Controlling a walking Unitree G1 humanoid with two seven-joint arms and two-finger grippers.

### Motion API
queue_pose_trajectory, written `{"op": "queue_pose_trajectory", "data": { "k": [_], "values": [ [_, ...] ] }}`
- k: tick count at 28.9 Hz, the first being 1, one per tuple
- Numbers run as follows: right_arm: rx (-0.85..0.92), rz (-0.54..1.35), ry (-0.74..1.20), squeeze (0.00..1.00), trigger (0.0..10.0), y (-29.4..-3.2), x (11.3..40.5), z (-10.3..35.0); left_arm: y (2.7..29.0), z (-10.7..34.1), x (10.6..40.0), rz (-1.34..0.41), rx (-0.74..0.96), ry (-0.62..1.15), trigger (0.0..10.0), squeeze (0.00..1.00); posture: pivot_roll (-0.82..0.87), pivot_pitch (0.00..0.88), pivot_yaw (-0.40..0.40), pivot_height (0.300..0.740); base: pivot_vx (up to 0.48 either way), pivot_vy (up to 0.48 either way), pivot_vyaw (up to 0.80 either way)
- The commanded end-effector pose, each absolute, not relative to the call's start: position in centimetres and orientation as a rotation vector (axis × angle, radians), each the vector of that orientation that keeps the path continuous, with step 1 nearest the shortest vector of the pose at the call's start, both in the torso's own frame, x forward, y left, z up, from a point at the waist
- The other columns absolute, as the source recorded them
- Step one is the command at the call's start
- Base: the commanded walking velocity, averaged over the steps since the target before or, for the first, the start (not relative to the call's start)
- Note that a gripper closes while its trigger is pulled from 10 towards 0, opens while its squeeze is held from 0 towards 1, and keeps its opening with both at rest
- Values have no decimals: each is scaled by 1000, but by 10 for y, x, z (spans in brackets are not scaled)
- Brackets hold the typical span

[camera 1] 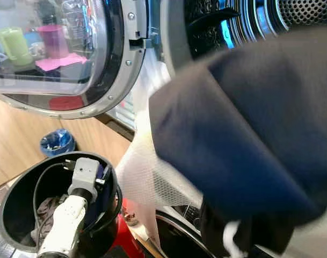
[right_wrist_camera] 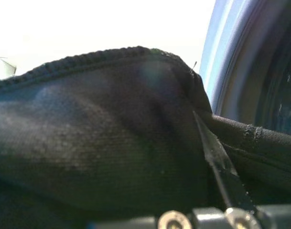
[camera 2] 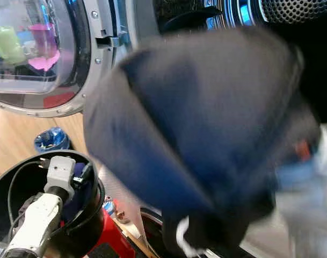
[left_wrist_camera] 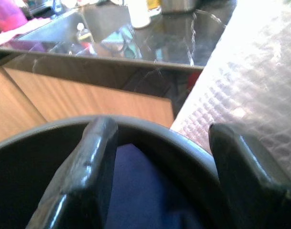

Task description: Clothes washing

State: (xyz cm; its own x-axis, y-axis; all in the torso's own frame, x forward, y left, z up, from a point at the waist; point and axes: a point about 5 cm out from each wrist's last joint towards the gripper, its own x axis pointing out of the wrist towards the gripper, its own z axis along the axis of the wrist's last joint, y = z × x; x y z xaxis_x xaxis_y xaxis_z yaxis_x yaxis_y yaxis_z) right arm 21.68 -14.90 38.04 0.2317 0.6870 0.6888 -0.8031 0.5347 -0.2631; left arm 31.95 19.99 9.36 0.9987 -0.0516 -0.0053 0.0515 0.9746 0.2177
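In front of you there is a light wood-fronted cabinet, and a small blue bin is against it. Above the cabinet you see a dark glossy countertop that reflects strong daylight. The light comes very bright from one side.

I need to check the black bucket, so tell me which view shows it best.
The left eye view: the black bucket shows nearly whole, rim and inside, with the left arm reaching in. The right eye view cuts it off at the corner. The left wrist view shows its rim beyond the open left gripper and blue cloth inside.
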Motion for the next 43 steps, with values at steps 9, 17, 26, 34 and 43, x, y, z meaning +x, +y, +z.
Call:
{"op": "queue_pose_trajectory", "data": {
  "k": [9, 17, 26, 34, 43],
  "values": [
    [58, 562, -640, 0, 0, -187, 347, 484, 185, 83, 323, -96, 200, 32, 10000, 0, 39, 58, -20, 740, 0, 0, 0],
    [41, 559, -623, 0, 0, -189, 356, 491, 185, 82, 323, -96, 200, 31, 10000, 0, 39, 58, -20, 740, 0, 0, 0],
    [33, 558, -620, 0, 0, -190, 361, 494, 185, 81, 324, -97, 200, 29, 10000, 0, 39, 58, -20, 740, 0, 0, 0],
    [128, 94, -544, 0, 0, -233, 365, 504, 182, 78, 322, -101, 195, 33, 10000, 0, 43, 55, -21, 740, 0, 0, 0],
    [133, -791, -562, 0, 0, -360, 307, 499, 178, 64, 317, -82, 197, 121, 10000, 0, 54, 65, -28, 740, 0, 0, 0]
  ]
}}
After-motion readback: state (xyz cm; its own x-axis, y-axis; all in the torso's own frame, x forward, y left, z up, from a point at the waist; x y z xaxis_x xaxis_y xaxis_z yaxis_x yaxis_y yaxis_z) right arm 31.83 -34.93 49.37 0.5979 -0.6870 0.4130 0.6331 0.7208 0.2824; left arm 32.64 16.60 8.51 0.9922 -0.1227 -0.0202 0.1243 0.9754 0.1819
